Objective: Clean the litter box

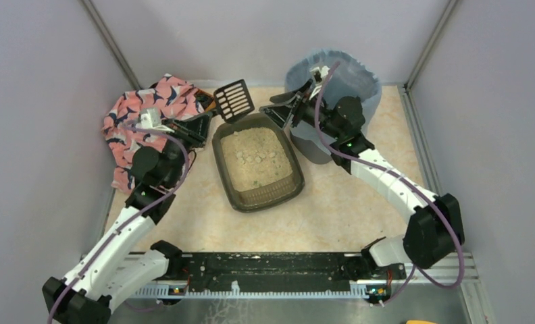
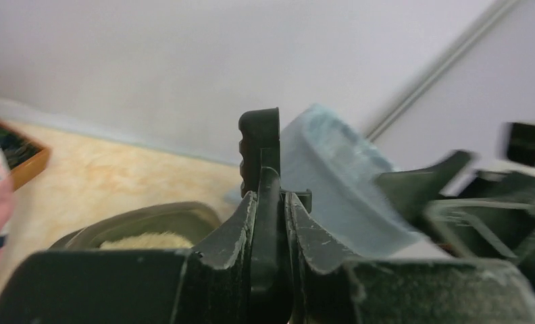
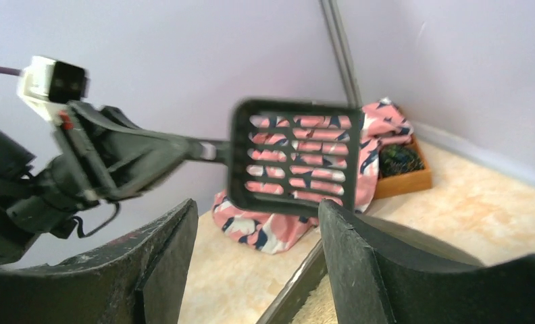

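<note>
The litter box (image 1: 219, 162), a dark tray of beige granules, lies mid-table. My left gripper (image 1: 206, 121) is shut on the handle of the black slotted scoop (image 1: 234, 100), which hangs above the box's far left corner. In the left wrist view the scoop (image 2: 259, 145) stands edge-on, pinched at my left gripper (image 2: 271, 202), with the litter box (image 2: 143, 217) below. My right gripper (image 1: 279, 112) hovers open and holds nothing by the box's far right corner. In the right wrist view my right gripper (image 3: 258, 219) faces the scoop (image 3: 295, 155), above the litter box rim (image 3: 293, 291).
A round bin with a blue-grey liner (image 1: 349, 77) stands behind the right arm, also seen as the bin (image 2: 339, 179). A pink patterned cloth (image 1: 146, 108) and a small wooden box (image 3: 403, 179) lie at the far left. Walls close in on all three sides.
</note>
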Motion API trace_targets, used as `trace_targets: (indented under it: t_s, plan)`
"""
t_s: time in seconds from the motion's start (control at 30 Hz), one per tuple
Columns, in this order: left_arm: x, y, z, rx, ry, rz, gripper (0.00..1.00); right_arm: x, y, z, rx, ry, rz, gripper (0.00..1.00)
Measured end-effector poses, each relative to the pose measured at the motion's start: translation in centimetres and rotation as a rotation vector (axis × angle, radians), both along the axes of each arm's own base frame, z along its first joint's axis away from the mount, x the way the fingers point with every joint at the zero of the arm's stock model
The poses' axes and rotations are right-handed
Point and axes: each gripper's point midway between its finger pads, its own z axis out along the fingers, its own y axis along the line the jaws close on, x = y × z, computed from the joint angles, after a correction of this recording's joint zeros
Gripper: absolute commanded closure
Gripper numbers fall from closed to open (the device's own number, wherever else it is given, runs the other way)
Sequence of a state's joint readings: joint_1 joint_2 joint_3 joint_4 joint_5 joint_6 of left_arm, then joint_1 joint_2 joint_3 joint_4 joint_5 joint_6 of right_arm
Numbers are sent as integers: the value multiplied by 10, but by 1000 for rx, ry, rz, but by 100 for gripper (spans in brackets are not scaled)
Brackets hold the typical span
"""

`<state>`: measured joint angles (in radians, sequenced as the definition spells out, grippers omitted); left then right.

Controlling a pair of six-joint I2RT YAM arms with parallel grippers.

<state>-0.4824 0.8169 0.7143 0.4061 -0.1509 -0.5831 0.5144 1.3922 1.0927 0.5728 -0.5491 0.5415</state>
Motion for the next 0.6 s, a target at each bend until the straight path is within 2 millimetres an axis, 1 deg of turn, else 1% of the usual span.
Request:
trace_targets:
  t_s: [0.07,0.1,0.17,0.23,0.33,0.37,0.43,0.5,0.6]
  plan:
    - [12,2,-13,45,58,36,100,-5,-7,12,-2,-42,-28,35]
    - [18,2,-24,66,94,50,100,-7,-10,18,1,-62,-39,35]
    - [30,-1,-58,129,195,62,100,-10,-15,27,3,-96,-58,35]
    - [37,-4,-89,186,283,64,100,-11,-17,30,-2,-111,-69,35]
    - [44,-11,-128,267,388,40,100,-9,-17,24,-22,-104,-76,35]
    - [45,-15,-138,288,417,26,100,-9,-17,22,-29,-99,-78,35]
    - [48,-23,-155,326,469,-10,100,-8,-17,19,-41,-93,-80,35]
    - [51,-31,-167,350,509,-47,100,-7,-17,17,-49,-91,-81,35]
    - [54,-43,-175,364,545,-100,100,-7,-17,15,-54,-85,-81,35]
